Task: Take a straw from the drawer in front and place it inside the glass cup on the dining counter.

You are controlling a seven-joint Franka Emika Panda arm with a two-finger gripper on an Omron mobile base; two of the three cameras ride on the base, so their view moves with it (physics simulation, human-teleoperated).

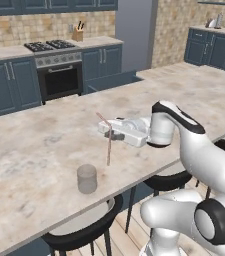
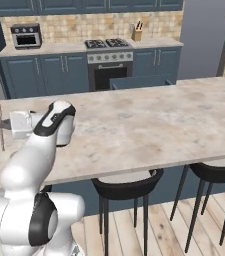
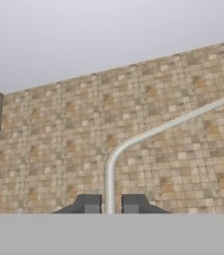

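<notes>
Pink and thin, the straw [image 1: 108, 142] is what your gripper [image 1: 115, 135] is pinching: the fingers are pressed together on it near its upper part. You can see the straw standing close to upright in the left base view, its top end leaning a little left above the fingers and its lower end hanging down toward the counter [image 1: 39, 145]. Whether that lower end touches the stone, you cannot tell.

Your cup [image 1: 87, 179] stands upright on the counter near its front edge, to the lower left of the straw in that view and clearly apart from it. The straw is not in the cup.

Your arm reaches out level over the counter, with the hand turned sideways. In the right base view you find the straw [image 2: 1, 127] at the far left edge, a thin vertical line just beyond the white hand, with the counter [image 2: 149, 125] stretching off to the right.

From the hand view, your two dark fingertips [image 3: 92, 204] sit close together at the bottom, and the straw [image 3: 108, 182] rises between them as a pale line that curves off to the upper right against a tiled wall [image 3: 44, 149].

Black stools [image 1: 86, 230] are tucked under the counter's near edge. Beyond the counter you have the stove [image 1: 49, 46] and the oven [image 1: 60, 75] among navy cabinets.
</notes>
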